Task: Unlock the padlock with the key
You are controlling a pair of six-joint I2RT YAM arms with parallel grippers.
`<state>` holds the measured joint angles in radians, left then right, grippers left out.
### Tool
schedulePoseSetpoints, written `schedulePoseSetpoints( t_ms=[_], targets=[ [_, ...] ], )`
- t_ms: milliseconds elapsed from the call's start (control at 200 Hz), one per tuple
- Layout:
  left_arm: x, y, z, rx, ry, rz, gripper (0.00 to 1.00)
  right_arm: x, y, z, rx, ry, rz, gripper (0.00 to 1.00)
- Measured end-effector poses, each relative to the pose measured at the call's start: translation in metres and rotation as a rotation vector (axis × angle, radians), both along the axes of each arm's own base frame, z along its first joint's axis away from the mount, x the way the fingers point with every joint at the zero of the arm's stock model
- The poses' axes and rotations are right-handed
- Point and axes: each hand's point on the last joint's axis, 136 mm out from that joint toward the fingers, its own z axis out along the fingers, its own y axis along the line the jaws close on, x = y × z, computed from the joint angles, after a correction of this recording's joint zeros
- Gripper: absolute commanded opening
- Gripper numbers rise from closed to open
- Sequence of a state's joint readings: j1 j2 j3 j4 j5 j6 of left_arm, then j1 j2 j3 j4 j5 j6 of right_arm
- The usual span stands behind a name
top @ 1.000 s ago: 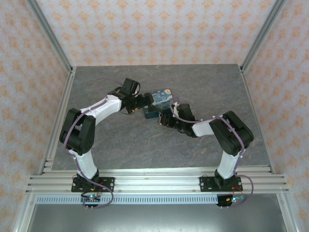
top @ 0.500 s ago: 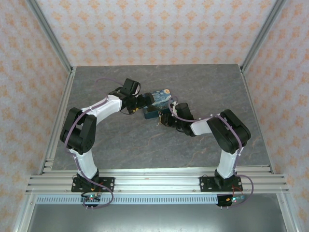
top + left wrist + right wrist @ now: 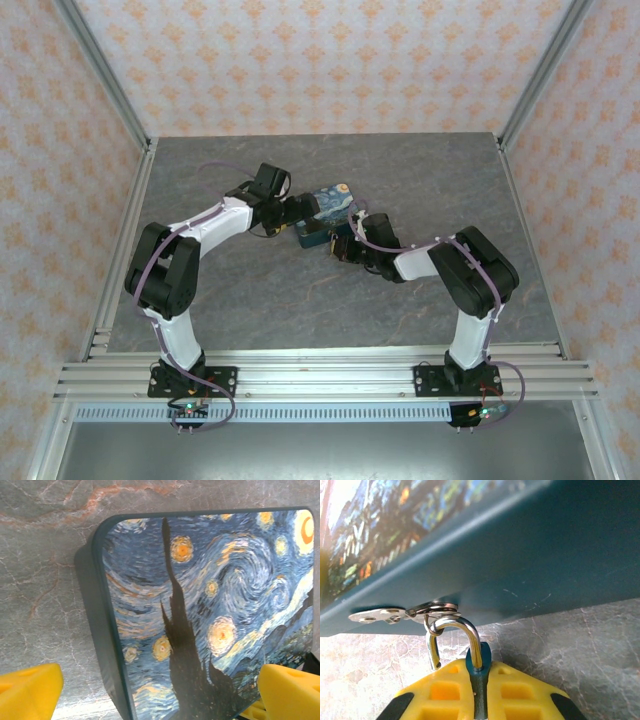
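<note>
A dark teal box [image 3: 330,208] with a starry-night painted lid [image 3: 210,605] lies mid-table. The padlock [image 3: 480,662] hangs from the metal hasp [image 3: 390,614] on the box's side wall. Its silver shackle [image 3: 462,625] runs through the hasp ring, and the shackle's left leg ends free beside the teal body. My right gripper [image 3: 480,692] is shut on the padlock body, yellow fingers [image 3: 525,695] on either side. My left gripper [image 3: 167,700] is open and straddles the box's near end, one finger [image 3: 30,690] off each side. The key is out of view.
Grey marble-patterned tabletop [image 3: 250,290] surrounds the box. Aluminium frame posts [image 3: 105,80] and patterned walls close in the sides and back. Both arms meet at the box, the left gripper [image 3: 305,212] from the left and the right gripper [image 3: 342,246] from the front right.
The right gripper's fingers have closed onto the padlock body, and the wrist has edged slightly toward the box. The left arm has stayed nearly put, but the box has shifted slightly to the left.
</note>
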<state>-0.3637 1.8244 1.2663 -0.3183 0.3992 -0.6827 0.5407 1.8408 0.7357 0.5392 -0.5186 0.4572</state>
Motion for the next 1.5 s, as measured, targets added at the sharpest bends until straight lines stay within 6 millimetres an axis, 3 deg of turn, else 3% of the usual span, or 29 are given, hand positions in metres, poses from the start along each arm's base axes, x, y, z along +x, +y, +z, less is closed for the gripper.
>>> schedulePoseSetpoints(
  t_ms=[365, 831, 966, 1036, 1496],
  targets=[
    [-0.007, 0.025, -0.015, 0.157, -0.004, 0.026, 1.00, -0.005, -0.004, -0.001, 0.040, 0.044, -0.052, 0.00],
    [-0.019, 0.016, -0.011, 0.320, -0.085, 0.006, 1.00, -0.009, -0.011, -0.002, 0.112, 0.095, -0.138, 0.00],
    [-0.019, 0.015, -0.012, 0.322, -0.099, 0.007, 1.00, -0.010, -0.013, -0.001, 0.121, 0.103, -0.157, 0.17],
    [-0.019, 0.014, -0.012, 0.320, -0.106, 0.008, 1.00, -0.010, -0.014, -0.001, 0.122, 0.100, -0.164, 0.20],
    [-0.019, 0.014, -0.012, 0.319, -0.110, 0.011, 1.00, -0.014, -0.020, 0.000, 0.126, 0.092, -0.179, 0.22]
  ],
)
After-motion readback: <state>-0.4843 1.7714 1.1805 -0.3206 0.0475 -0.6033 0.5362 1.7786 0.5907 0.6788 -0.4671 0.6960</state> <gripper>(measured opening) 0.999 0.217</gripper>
